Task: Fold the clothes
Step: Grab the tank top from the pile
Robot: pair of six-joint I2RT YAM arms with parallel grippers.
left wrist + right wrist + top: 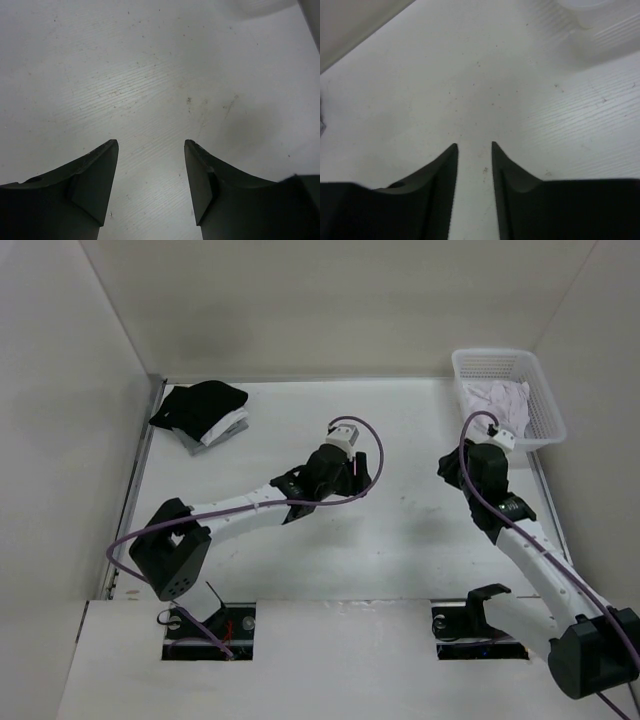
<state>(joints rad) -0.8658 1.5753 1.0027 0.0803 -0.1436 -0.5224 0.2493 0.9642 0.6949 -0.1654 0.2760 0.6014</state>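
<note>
Seeing top (497, 400) crumpled inside basket (548, 425) at far right table corner, not folded. Reading left gripper (151, 145) as about half open, empty, over bare table (400, 540) near the middle. Reading right gripper (474, 146) as parted narrowly, nothing in the gap, just beside basket's near-left side. Noting black-and-white pile (200, 412) at far left, well apart.

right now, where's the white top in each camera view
top external: upper right, the white top lies bunched in the basket at the table corner.
left wrist: not in it; only the left gripper, open, over bare table.
right wrist: not clearly in it; a pale blur at top right may be the basket.
shared landmark: the white table, seen in all three.
</note>
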